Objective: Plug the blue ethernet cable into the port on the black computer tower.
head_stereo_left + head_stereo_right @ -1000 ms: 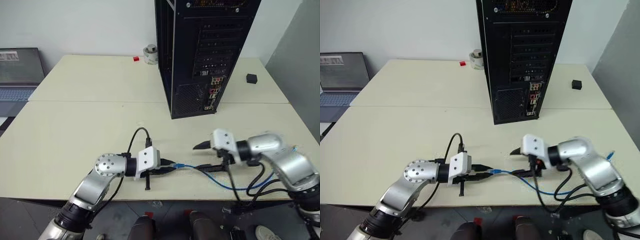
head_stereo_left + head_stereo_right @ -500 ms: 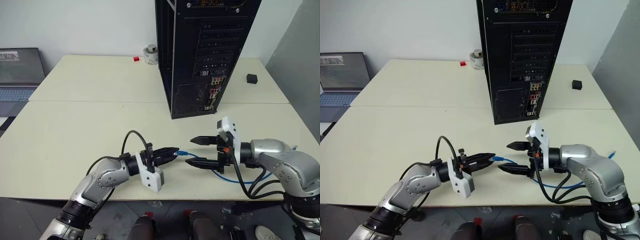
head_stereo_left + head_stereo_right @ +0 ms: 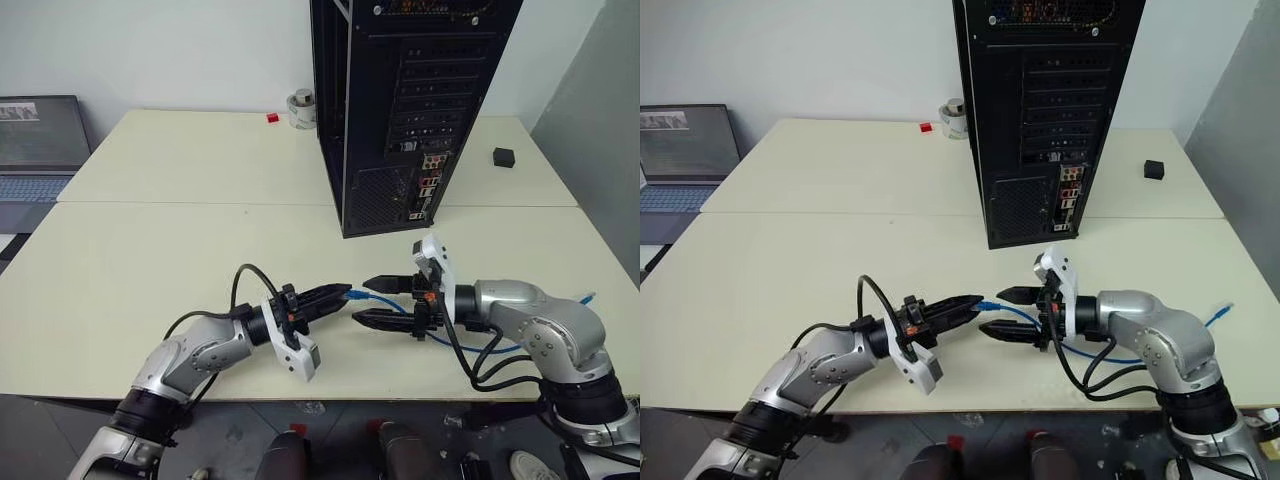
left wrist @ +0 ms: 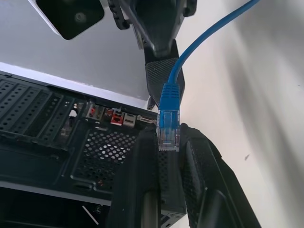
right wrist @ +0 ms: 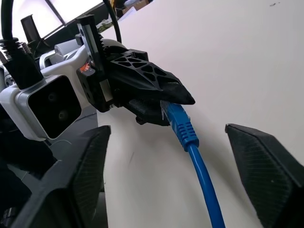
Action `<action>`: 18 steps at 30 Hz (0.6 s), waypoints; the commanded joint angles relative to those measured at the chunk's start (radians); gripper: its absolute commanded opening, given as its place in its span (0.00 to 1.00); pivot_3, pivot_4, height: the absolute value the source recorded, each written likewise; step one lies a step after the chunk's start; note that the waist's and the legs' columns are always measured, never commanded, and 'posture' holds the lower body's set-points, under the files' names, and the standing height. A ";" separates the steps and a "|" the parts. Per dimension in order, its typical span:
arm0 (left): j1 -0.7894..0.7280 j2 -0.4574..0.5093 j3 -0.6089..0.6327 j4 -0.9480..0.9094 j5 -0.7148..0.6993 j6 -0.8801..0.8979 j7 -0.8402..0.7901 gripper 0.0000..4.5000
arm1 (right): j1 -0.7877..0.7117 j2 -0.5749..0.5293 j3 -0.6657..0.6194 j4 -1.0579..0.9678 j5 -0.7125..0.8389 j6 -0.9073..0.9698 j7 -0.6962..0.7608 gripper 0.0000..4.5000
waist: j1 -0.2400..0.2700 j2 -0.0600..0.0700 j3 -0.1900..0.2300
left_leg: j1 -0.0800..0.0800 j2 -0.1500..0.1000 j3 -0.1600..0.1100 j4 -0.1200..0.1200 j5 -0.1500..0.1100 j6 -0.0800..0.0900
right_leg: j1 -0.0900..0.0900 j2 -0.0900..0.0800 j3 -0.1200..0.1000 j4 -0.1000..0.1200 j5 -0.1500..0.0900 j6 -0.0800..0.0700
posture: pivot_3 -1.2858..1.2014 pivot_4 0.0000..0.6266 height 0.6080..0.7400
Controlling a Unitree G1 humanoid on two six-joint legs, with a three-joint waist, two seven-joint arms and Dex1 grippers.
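- Blue ethernet cable [image 3: 395, 309] plug pinched in closed left claw [image 3: 345, 293], near table [image 3: 150, 260] front edge.
- Right claw [image 3: 360, 299] spread wide around cable, not gripping.
- Black computer tower [image 3: 400, 110] upright behind.

The left gripper [image 4: 167, 152] pinches the plug of the blue ethernet cable [image 4: 169, 107]. The right gripper [image 4: 156, 33] is just past it. The black computer tower [image 4: 57, 142] stands behind.

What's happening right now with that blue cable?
Left gripper shut on blue ethernet cable plug. Right gripper open, straddling the cable. Black computer tower beyond, not yet plugged. Nothing in the way.
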 commanded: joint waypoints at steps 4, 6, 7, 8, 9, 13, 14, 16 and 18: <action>0.000 0.007 0.014 -0.032 0.002 -0.005 0.030 0.06 | -0.022 0.017 0.000 -0.005 0.007 -0.029 -0.012 0.57 | 0.000 0.000 0.000 | 0.000 0.000 0.000 0.000 0.000 0.000 | 0.000 0.000 0.000 0.000 0.000 0.000 | 0.52 0.24 1.00; 0.004 0.008 0.012 -0.036 0.005 -0.003 0.033 0.06 | -0.024 0.022 -0.001 -0.001 0.012 -0.029 -0.016 0.47 | 0.000 0.000 0.000 | 0.000 0.000 0.000 0.000 0.000 0.000 | 0.000 0.000 0.000 0.000 0.000 0.000 | 0.52 0.24 1.00; 0.005 0.007 0.011 -0.037 0.005 -0.002 0.034 0.06 | -0.025 0.023 -0.001 0.000 0.012 -0.029 -0.017 0.41 | -0.001 0.000 0.000 | 0.000 0.000 0.000 0.000 0.000 0.000 | 0.000 0.000 0.000 0.000 0.000 0.000 | 0.52 0.24 1.00; 0.006 0.007 0.011 -0.037 0.005 -0.002 0.035 0.06 | -0.026 0.023 0.000 0.000 0.011 -0.030 -0.017 0.35 | 0.000 0.000 0.000 | 0.000 0.000 0.000 0.000 0.000 0.000 | 0.000 0.000 0.000 0.000 0.000 0.000 | 0.52 0.24 1.00; 0.006 0.006 0.011 -0.037 0.007 -0.003 0.037 0.06 | -0.028 0.024 -0.001 0.004 0.012 -0.029 -0.016 0.31 | 0.000 0.000 0.000 | 0.000 0.000 0.000 0.000 0.000 0.000 | 0.000 0.000 0.000 0.000 0.000 0.000 | 0.52 0.24 1.00; 0.009 0.006 0.007 -0.037 0.004 -0.009 0.038 0.06 | -0.035 0.025 -0.005 0.018 0.018 -0.023 -0.014 0.08 | 0.000 0.000 0.000 | 0.000 0.000 0.000 0.000 0.000 0.000 | 0.000 0.000 0.000 0.000 0.000 0.000 | 0.52 0.24 1.00; 0.010 0.008 0.005 -0.037 0.004 -0.014 0.037 0.06 | -0.038 0.025 -0.008 0.024 0.021 -0.019 -0.013 0.03 | 0.000 0.000 0.000 | 0.000 0.000 0.000 0.000 0.000 0.000 | 0.000 0.000 0.000 0.000 0.000 0.000 | 0.52 0.24 1.00; 0.010 0.011 -0.003 -0.033 -0.004 -0.027 0.033 0.06 | -0.043 0.022 -0.008 0.031 0.022 -0.016 -0.009 0.00 | 0.000 0.000 0.000 | 0.000 0.000 0.000 0.000 0.000 0.000 | 0.000 0.000 0.000 0.000 0.000 0.000 | 0.52 0.24 1.00; 0.010 0.015 -0.010 -0.033 -0.006 -0.041 0.031 0.06 | -0.046 0.019 -0.008 0.034 0.023 -0.014 -0.005 0.00 | 0.000 0.000 0.000 | 0.000 0.000 0.000 0.000 0.000 0.000 | 0.000 0.000 0.000 0.000 0.000 0.000 | 0.52 0.24 1.00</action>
